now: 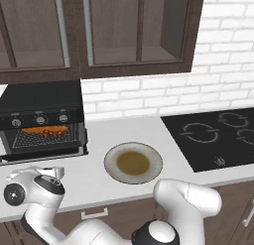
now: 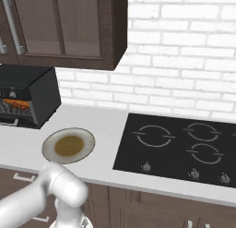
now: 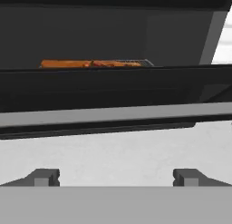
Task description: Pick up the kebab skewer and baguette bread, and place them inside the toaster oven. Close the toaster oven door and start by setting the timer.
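The black toaster oven stands at the counter's left, also seen at the left edge as the toaster oven. Its toaster oven door hangs dropped open and near flat. On the wire rack inside lie the orange baguette bread and the red-chunked kebab skewer. My gripper sits low just in front of the door's front edge, open and empty. In the hand view the gripper faces the door edge-on, with the baguette bread and skewer beyond it.
Three round knobs run in a row above the oven's opening. A round plate with a brown centre lies right of the oven. A black stovetop fills the right of the counter. Dark wall cabinets hang overhead.
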### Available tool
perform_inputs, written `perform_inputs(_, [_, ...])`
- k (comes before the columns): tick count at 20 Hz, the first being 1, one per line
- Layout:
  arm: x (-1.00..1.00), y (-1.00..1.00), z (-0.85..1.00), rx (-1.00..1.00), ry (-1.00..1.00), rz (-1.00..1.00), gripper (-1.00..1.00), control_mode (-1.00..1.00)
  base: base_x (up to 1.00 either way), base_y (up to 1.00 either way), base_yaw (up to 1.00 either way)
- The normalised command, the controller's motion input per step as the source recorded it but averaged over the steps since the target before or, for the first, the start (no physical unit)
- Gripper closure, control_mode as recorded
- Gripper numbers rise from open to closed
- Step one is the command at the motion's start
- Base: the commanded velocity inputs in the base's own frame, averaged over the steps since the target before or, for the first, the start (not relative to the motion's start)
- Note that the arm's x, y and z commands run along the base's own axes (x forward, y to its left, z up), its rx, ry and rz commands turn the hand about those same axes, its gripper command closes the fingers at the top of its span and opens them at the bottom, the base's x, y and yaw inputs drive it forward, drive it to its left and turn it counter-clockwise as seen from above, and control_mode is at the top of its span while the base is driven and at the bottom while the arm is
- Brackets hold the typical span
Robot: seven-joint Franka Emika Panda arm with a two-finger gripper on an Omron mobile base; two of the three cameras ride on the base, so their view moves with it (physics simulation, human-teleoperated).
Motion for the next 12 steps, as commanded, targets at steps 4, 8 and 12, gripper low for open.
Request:
perform_inputs(4, [0.58,0.0,0.0,0.0,0.0,0.0,-1.0,-1.0,0.0,0.0,0.0])
perform_inputs(8, [0.66,0.0,0.0,0.0,-0.01,0.0,-1.0,-1.0,0.0,0.0,0.0])
perform_inputs(12, [0.61,0.0,0.0,0.0,-0.01,0.0,-1.0,-1.0,0.0,0.0,0.0])
